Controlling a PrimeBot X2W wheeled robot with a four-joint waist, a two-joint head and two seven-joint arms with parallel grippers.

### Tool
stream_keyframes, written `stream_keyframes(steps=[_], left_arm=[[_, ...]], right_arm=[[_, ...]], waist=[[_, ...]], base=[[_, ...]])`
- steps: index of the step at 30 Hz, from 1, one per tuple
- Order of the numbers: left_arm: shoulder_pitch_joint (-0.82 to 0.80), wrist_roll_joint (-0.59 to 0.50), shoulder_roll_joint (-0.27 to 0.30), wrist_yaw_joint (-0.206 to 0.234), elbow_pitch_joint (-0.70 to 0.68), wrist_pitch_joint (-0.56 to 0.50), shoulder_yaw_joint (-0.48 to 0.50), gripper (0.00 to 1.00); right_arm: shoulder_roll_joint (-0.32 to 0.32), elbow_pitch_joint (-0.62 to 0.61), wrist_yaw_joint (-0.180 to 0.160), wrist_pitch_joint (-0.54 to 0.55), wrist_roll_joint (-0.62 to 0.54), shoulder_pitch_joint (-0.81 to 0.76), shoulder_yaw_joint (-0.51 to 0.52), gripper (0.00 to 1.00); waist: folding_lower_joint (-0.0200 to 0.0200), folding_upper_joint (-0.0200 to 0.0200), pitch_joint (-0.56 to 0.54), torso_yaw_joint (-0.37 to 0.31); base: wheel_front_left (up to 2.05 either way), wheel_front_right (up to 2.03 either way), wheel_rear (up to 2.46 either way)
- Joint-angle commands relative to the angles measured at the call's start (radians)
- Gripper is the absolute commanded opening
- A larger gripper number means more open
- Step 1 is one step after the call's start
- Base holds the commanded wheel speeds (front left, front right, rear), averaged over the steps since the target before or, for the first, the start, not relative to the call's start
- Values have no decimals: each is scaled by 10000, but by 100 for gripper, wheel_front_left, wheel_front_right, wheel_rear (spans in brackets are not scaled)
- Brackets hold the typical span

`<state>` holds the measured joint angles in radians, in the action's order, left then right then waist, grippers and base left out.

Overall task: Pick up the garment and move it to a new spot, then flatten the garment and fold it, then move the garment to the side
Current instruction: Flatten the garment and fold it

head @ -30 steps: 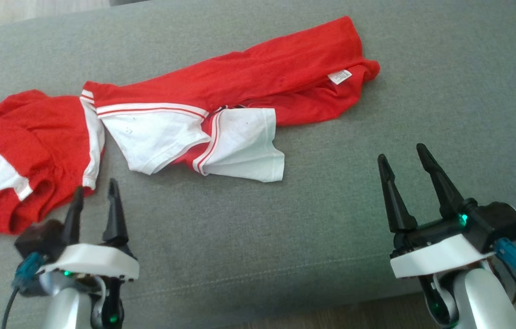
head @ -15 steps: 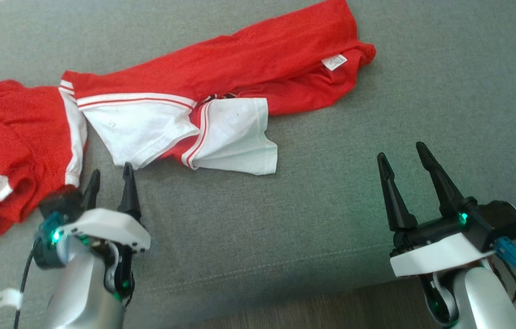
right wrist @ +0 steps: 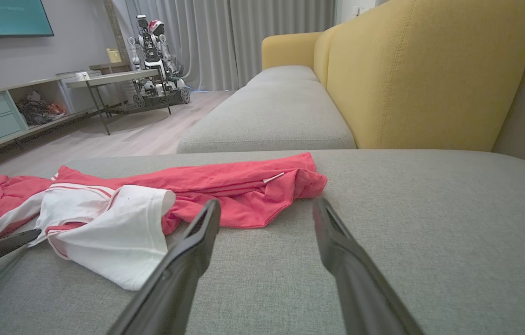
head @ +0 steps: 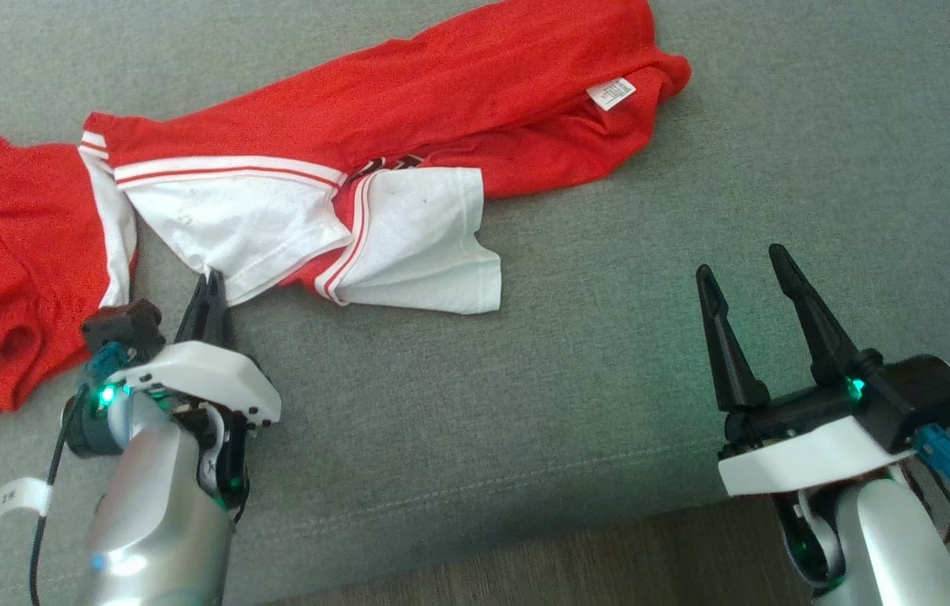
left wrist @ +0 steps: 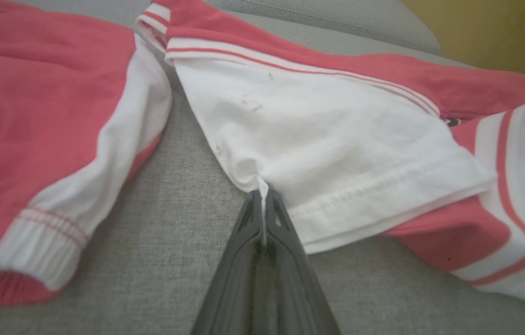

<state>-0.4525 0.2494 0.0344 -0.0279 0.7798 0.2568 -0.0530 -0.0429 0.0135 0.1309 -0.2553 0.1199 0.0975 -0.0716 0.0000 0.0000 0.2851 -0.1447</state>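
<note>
The garment (head: 475, 109) is bright red with white sleeves (head: 247, 223) trimmed in thin red-and-white stripes, and its small label (head: 612, 93) is white with what seems grey print. The sofa cushion (head: 609, 396) is plain heathered grey, the backrest (right wrist: 420, 70) mustard yellow, and the floor (right wrist: 150, 135) pale wood-toned.

The garment (head: 441, 109) lies stretched across the sofa seat cushion (head: 609, 404), from its label (head: 612, 93) at the far right to a bunched part at the left edge of the head view. Two sleeves lie side by side along its near edge. The left gripper (head: 209, 286) is just in front of the left sleeve (head: 239, 227), tips pinching its near corner. The right gripper (head: 740, 263) stands well apart to the right, over bare cushion. In the right wrist view the backrest (right wrist: 420, 74) rises at the right, a second cushion (right wrist: 271, 111) lies beyond, and a table (right wrist: 113, 79) with another robot (right wrist: 155, 60) behind it stands to that cushion's left
</note>
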Motion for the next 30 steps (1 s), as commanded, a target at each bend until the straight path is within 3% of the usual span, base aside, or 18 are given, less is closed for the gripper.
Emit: stream_keyframes(steps=[1,6,13,19,22,30], left_arm=[[21,9,159,-62,-315,49,228,0],[569,294,159,-31,-1191,49,253,0],[1670,197,159,602,-3846,49,1020,0],[2401,326,173,839,-5793,49,1648,0],[2323,458,351,769,-5970,49,2030,0],[1902,478,464,748,-5948,49,2471,0]], right_arm=[[-73,-337,-2,-65,-27,249,-198,100],[-73,-306,-2,-65,-19,209,-260,100],[-73,-37,-2,-65,284,567,-515,100],[-73,1658,-2,-65,1223,1439,-345,100],[-73,2746,-2,-65,1510,2109,-255,100],[-73,4326,-2,-65,820,3910,-739,100]], waist=[[0,0,-36,26],[0,0,-166,168],[0,0,-188,481],[0,0,-10,1076],[0,0,119,1303],[0,0,541,1561]], base=[[0,0,0],[0,0,0],[0,0,0],[0,0,0],[0,0,0],[0,0,0]])
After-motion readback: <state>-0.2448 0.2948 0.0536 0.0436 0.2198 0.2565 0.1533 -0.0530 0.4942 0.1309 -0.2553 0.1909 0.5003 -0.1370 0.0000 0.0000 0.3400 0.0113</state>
